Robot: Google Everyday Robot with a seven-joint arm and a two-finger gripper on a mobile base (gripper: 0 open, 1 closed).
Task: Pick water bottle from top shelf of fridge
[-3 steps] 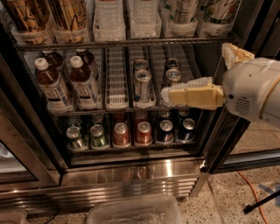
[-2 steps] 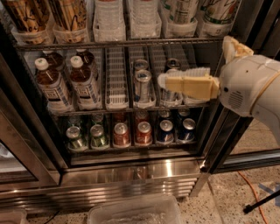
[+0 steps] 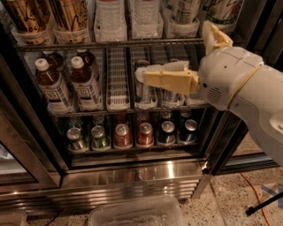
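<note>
Two clear ribbed water bottles (image 3: pixel 108 15) (image 3: pixel 146 13) stand side by side in lane trays on the top shelf (image 3: pixel 88 44) of the fridge (image 3: pixel 132 171); only their lower parts show. My gripper (image 3: pixel 148 76) is cream-coloured and points left from the white arm (image 3: pixel 239 84) at the right. It hovers in front of the middle rack, at the slim silver cans (image 3: pixel 142 90). It is below the top shelf and a little right of the water bottles. It holds nothing that I can see.
Tall printed cans (image 3: pixel 26 17) (image 3: pixel 185 13) flank the water bottles. Brown tea bottles (image 3: pixel 51 86) stand on the middle rack's left. Short cans (image 3: pixel 121 134) fill the bottom rack. A clear plastic bin (image 3: pixel 137 214) and an orange cable (image 3: pixel 254 190) lie on the floor.
My gripper and arm have moved up and to the left, from beside the middle rack's right end to in front of its slim cans, closer to the top shelf.
</note>
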